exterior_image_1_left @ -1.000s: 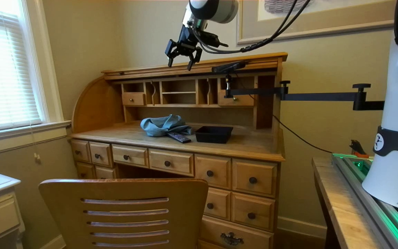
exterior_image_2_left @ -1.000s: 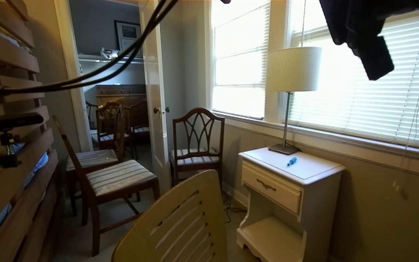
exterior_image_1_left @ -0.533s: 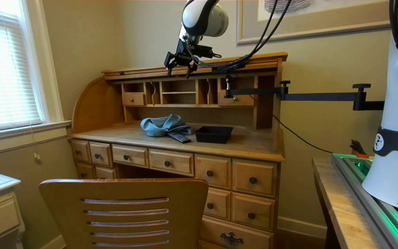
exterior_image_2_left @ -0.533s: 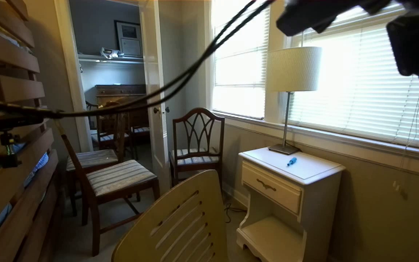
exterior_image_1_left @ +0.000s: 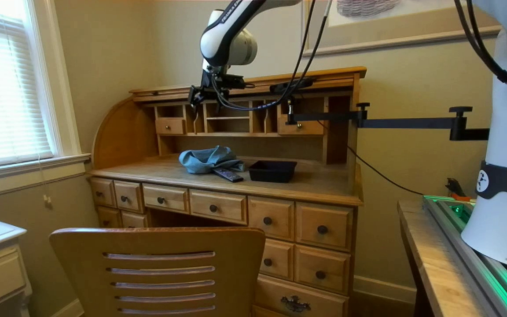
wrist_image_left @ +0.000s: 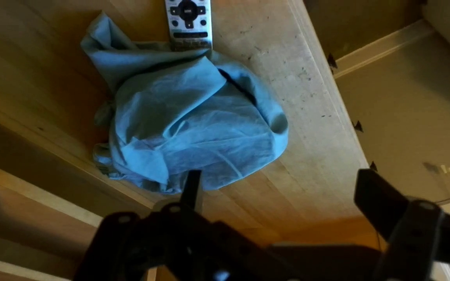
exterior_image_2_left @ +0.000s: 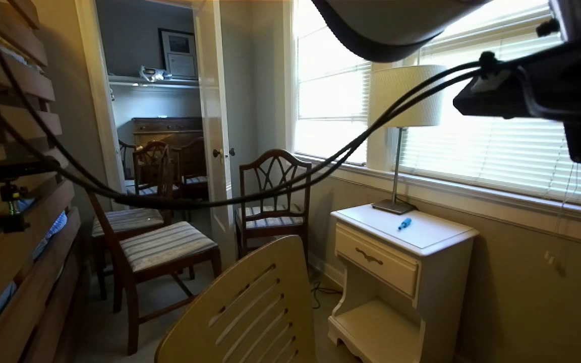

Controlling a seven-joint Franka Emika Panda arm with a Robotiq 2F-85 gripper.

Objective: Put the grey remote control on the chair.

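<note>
Hanging well above the blue cloth point(wrist_image_left: 201, 117) with the gripper point(wrist_image_left: 277, 175) spread wide.
Find the grey remote control point(wrist_image_left: 189, 23) touching the cloth at one end; in an exterior view, note the black tray point(exterior_image_1_left: 271, 176) just beside the cloth and the chair point(exterior_image_1_left: 159, 277) well in front of it.

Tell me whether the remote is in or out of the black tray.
Out: in an exterior view, the remote lies beside the tray, with a narrow strip of the desk showing between them.
</note>
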